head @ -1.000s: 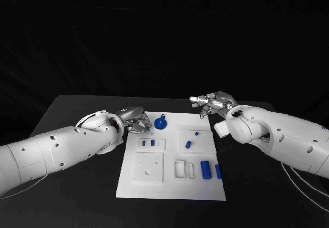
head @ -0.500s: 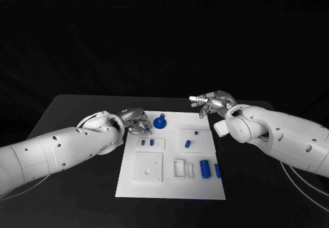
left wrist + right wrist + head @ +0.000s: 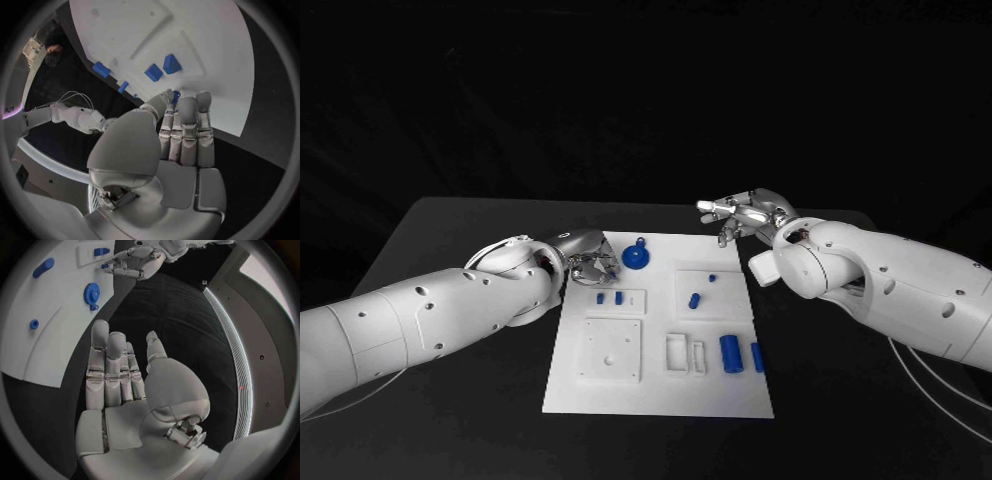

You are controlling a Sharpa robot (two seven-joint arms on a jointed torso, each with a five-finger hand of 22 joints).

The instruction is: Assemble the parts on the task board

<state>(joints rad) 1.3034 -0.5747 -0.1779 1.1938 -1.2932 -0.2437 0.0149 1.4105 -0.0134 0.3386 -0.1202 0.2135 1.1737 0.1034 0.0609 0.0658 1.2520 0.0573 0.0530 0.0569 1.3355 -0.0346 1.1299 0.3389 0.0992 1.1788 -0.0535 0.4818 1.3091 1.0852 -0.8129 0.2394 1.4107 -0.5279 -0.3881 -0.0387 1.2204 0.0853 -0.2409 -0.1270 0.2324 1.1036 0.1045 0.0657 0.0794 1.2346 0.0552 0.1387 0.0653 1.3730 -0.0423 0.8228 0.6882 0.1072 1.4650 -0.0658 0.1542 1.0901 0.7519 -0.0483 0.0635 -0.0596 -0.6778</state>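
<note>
The white task board lies in the middle of the table. A round blue disc with a tab sits at its far left corner. My left hand hovers just left of that disc, fingers curled close together, and a small blue part shows between them. In the left wrist view this part shows at the thumb's tip. Two small blue pegs stand in a raised block near the hand. My right hand hangs past the board's far right corner, fingers straight and palm bare.
Two more small blue parts sit in the right middle block. A blue cylinder and a slimmer blue bar lie at the board's near right. A square recessed plate takes up the near left. Black table surrounds the board.
My left hand has edged slightly toward me beside the disc, with its fingers curled about as before. The right hand and the parts have stayed put.
</note>
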